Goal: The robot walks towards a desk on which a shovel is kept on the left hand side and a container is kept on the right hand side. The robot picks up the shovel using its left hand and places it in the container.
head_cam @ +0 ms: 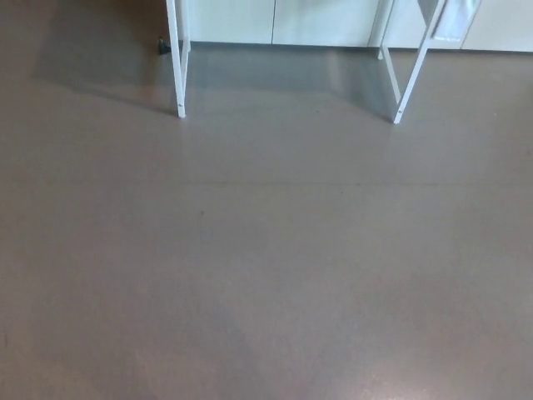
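Only the white legs of the desk show at the top of the head view: a left leg and a right leg. The desk top, the shovel and the container are out of the picture. Neither of my hands shows.
Grey-brown floor fills most of the view between me and the desk. White cabinet fronts run along the wall behind the desk legs. A small dark object sits by the left leg's rear foot.
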You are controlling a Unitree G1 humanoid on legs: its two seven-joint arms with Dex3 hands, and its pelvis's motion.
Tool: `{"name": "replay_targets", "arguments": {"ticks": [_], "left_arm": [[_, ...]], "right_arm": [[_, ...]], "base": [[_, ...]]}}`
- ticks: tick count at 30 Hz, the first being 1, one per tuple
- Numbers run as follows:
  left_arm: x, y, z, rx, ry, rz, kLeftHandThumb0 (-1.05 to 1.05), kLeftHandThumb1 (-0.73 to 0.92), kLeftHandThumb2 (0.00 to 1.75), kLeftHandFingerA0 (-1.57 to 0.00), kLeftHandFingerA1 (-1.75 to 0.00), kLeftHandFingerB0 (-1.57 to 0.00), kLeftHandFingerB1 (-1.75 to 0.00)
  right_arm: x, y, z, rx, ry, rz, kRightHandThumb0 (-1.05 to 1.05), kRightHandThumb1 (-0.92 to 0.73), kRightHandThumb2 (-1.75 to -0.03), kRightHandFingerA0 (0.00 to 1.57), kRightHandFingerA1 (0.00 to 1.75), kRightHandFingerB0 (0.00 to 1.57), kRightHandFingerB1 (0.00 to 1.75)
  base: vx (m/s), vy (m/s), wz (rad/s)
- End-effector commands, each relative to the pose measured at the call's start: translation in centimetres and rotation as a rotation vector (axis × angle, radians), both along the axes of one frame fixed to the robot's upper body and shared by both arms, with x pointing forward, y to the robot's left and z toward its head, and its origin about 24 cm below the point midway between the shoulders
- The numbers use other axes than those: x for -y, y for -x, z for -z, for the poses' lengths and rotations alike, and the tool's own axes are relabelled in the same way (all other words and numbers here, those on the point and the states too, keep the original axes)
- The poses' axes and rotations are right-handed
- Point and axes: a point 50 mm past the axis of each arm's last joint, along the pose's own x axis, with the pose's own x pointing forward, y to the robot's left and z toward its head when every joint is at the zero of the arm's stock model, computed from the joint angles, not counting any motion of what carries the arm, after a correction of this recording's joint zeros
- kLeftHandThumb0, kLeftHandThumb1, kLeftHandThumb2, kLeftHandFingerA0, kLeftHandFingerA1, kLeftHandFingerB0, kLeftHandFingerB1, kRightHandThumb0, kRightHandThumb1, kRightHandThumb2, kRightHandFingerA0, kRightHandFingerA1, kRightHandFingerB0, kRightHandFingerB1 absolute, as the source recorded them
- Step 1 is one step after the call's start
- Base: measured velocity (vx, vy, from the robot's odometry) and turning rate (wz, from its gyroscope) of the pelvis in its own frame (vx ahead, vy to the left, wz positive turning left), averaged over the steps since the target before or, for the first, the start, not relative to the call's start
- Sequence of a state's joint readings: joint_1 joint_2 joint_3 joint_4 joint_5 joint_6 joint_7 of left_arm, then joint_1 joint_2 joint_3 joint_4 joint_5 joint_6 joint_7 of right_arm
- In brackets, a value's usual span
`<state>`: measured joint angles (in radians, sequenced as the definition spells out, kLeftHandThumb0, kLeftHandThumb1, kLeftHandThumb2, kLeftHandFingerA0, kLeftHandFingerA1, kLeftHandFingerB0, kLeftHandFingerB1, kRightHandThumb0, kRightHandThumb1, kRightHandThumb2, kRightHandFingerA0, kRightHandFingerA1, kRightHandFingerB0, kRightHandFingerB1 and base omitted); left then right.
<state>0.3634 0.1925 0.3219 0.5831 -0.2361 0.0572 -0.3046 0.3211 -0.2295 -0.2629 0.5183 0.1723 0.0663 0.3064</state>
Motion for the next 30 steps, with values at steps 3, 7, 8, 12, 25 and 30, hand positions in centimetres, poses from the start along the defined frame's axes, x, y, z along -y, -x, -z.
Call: {"name": "replay_targets", "arguments": {"ticks": [3, 7, 8, 12, 25, 30], "left_arm": [[0.2, -0.2, 0.3, 0.013, -0.040, 0.002, -0.35, 0.67, 0.60, -0.09, -0.43, -0.10, -0.30], [0.1, -0.3, 0.5, -0.002, -0.074, 0.029, -0.35, 0.67, 0.60, -0.13, -0.39, -0.12, -0.30], [0.3, -0.3, 0.5, -0.006, -0.096, 0.036, -0.34, 0.66, 0.60, -0.24, -0.55, -0.14, -0.31], [0.3, -0.6, 0.8, -0.007, -0.070, 0.016, -0.34, 0.65, 0.59, -0.20, -0.46, -0.13, -0.30], [1.9, -4.1, 1.8, 0.037, -0.006, 0.010, -0.38, 0.65, 0.60, -0.22, -0.44, -0.21, -0.31], [2.9, -5.6, 2.3, 0.065, 0.045, -0.089, -0.36, 0.65, 0.60, -0.16, -0.48, -0.22, -0.33]], "right_arm": [[0.7, -0.1, 0.1, -0.030, 0.045, -0.016, -0.46, -0.60, -0.70, 0.17, 0.38, 0.17, 0.36], [0.5, -0.3, 0.5, -0.052, 0.065, -0.038, -0.42, -0.66, -0.60, 0.23, 0.35, 0.18, 0.30], [0.5, -0.3, 0.9, -0.067, 0.071, -0.031, -0.47, -0.58, -0.71, 0.19, 0.39, 0.18, 0.37], [0.3, -0.8, 0.8, -0.059, 0.122, -0.102, -0.45, -0.62, -0.71, 0.18, 0.39, 0.18, 0.37], [-0.8, -3.7, 1.9, 0.054, 0.069, 0.021, -0.39, -0.62, -0.58, 0.38, 0.41, 0.27, 0.34], [-1.2, -5.4, 2.3, 0.046, 0.023, 0.155, -0.36, -0.66, -0.59, 0.35, 0.40, 0.27, 0.34]], "base": [[0.13, -0.090, 0.09], [0.27, -0.116, 0.04], [0.31, -0.069, 0.15], [0.16, -0.078, -0.05], [0.14, 0.111, -0.03], [0.12, -0.016, 0.08]]}}
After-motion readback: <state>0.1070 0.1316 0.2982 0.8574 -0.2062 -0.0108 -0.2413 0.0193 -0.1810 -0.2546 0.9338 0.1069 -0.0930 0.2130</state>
